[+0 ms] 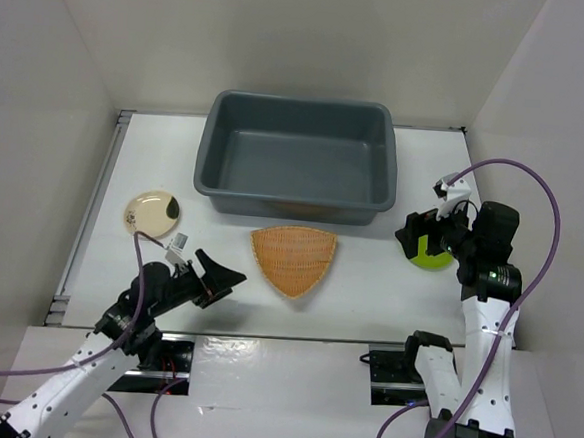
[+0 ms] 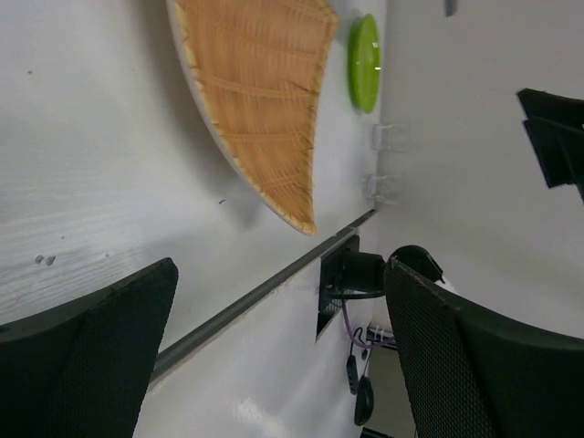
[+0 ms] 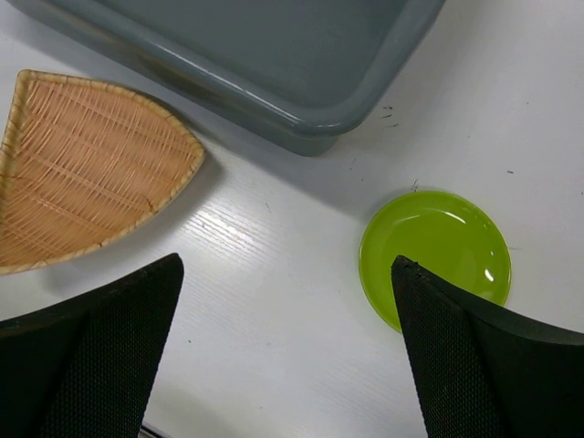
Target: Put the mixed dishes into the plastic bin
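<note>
Right of the plastic bin (image 1: 293, 205), off its near corner — lime-green plate (image 3: 434, 255) flat, right gripper (image 3: 287, 356) above, jaws apart, empty. Shift over rim, pinch edge, lift clear of bin wall. Left gripper (image 2: 283, 351) jaws apart too.

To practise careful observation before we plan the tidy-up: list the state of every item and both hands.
plastic bin: upright, empty.
orange woven plate: flat on the table, outside bin.
lime-green plate: on table, outside bin.
cream saucer: on table, outside bin.
left hand: open, empty.
right hand: open, empty.
</note>
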`<state>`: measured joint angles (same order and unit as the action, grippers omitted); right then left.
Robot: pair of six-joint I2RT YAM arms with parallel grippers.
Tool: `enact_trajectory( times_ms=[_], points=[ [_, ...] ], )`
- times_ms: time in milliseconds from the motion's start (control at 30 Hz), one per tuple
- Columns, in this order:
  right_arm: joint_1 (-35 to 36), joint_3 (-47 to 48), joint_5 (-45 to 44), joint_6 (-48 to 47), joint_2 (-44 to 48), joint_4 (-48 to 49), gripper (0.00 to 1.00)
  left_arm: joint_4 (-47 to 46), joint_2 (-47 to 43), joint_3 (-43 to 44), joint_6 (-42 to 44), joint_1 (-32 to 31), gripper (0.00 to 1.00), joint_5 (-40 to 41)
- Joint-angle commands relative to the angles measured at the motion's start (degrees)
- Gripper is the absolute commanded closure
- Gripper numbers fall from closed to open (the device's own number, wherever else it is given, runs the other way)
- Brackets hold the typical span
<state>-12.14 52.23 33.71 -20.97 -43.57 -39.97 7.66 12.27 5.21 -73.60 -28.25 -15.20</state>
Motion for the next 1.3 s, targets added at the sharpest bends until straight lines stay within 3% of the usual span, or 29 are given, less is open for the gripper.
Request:
enact_trajectory(
  times_ms=[0,167,267,400,500,567,833,1100,1267],
  points=[
    [0.36,1.56,0.91,-0.83,0.51,0.15,0.01,-5.46,10.37,6.02,3.19,0.3,0.0,0.09],
    [0.36,1.56,0.91,-0.3,0.51,0.15,0.01,-8.71,34.0,17.63,8.48,-0.75,0.0,-5.1],
    [0.36,1.56,0.39,-0.3,-0.02,0.15,0.01,-11.61,36.42,19.04,6.55,-1.28,0.0,-3.7],
    [0.36,1.56,0.39,-0.3,-0.02,0.15,0.01,-16.88,37.73,14.3,2.24,-1.28,0.0,-3.78],
    [0.36,1.56,0.39,-0.3,-0.02,0.15,0.01,-18.11,43.17,14.99,3.03,-1.89,0.0,-5.27],
    [0.36,1.56,0.39,-0.3,-0.02,0.15,0.01,-24.41,48.27,15.0,3.03,-1.9,0.0,-7.29],
    [0.36,1.56,0.39,-0.3,0.51,0.15,0.01,-34.97,65.06,15.71,1.63,-2.42,0.0,-10.73],
    [0.36,1.56,0.39,-0.3,1.03,0.15,0.01,-40.43,69.11,16.41,1.8,-1.81,0.0,-10.73],
    [0.36,1.56,0.39,-0.3,1.65,0.15,0.01,-45.89,74.55,17.54,3.2,0.13,0.05,-16.52]
  ],
)
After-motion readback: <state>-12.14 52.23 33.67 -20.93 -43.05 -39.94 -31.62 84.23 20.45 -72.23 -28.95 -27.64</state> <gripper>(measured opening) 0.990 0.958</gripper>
